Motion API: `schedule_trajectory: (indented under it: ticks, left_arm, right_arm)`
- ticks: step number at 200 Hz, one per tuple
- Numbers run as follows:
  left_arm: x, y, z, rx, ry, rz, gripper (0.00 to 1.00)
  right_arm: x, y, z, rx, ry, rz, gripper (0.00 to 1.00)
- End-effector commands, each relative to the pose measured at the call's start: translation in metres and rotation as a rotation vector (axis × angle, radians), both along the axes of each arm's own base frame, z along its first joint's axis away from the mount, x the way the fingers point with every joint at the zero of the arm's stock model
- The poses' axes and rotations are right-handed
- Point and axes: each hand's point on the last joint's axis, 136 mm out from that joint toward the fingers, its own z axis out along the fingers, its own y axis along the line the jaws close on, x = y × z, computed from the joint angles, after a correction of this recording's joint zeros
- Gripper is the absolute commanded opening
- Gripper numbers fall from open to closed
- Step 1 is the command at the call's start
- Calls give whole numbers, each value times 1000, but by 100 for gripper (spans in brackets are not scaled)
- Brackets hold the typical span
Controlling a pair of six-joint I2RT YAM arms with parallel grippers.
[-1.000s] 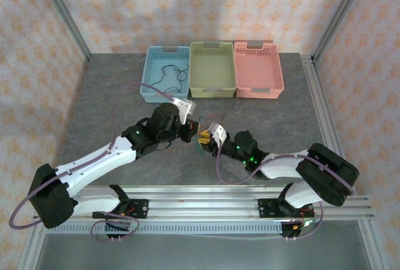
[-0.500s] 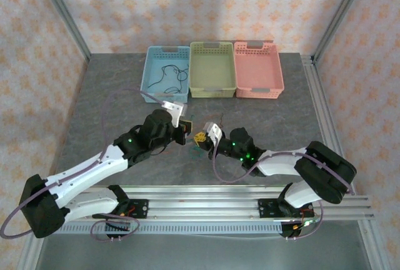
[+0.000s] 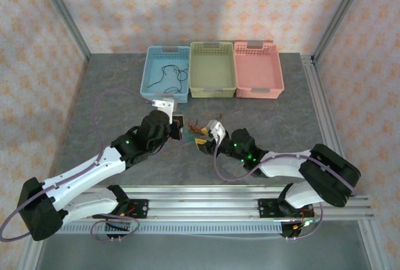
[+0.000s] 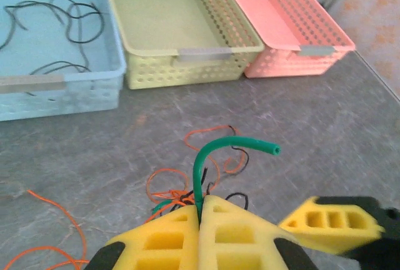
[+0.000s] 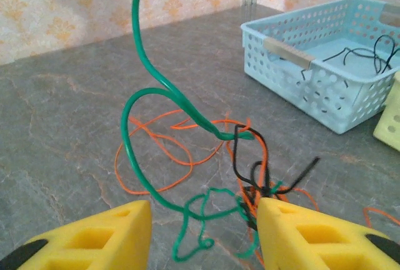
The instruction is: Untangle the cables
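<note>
From above: finds the cables [image 3: 192, 134] bunched mid-table [image 3: 300, 107], between left gripper [image 3: 181, 127] and right gripper [image 3: 203, 136], both close in. At the left wrist: clamped on a green cable [image 4: 203, 157] rising upright from the pads, tangle just ahead. At the right wrist: jaws apart, flanking the knot [image 5: 253, 185]; green cable running up-left to the clamp, so probably best placed to pull the knot away.

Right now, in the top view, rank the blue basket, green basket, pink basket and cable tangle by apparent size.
1 to 3. pink basket, blue basket, green basket: too alike to rank.
4. cable tangle: by far the smallest.
</note>
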Motion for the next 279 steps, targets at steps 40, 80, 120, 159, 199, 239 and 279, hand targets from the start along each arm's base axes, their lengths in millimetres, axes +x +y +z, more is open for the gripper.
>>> schedule_trajectory:
  ticks: [40, 80, 120, 159, 199, 239, 279]
  left_arm:
    - [12, 17, -1, -32, 15, 119, 0]
    - [11, 11, 0, -62, 31, 96, 0]
    - [8, 2, -3, -100, 44, 59, 0]
    - [9, -12, -7, -124, 74, 5, 0]
    - [6, -28, -8, -146, 92, -69, 0]
    - [3, -32, -5, -153, 90, -99, 0]
    - [4, -17, 2, -124, 54, -47, 0]
  right_arm:
    - [-10, 6, 14, 55, -1, 63, 45]
    - [-14, 14, 7, 63, -14, 98, 48]
    - [-18, 27, -4, 26, -32, 124, 49]
    - [-12, 30, -5, 49, -53, 109, 49]
    - [-6, 30, -5, 58, -70, 84, 49]
    - [-7, 33, -10, 38, -56, 98, 39]
    - [-9, 33, -11, 27, -51, 108, 1]
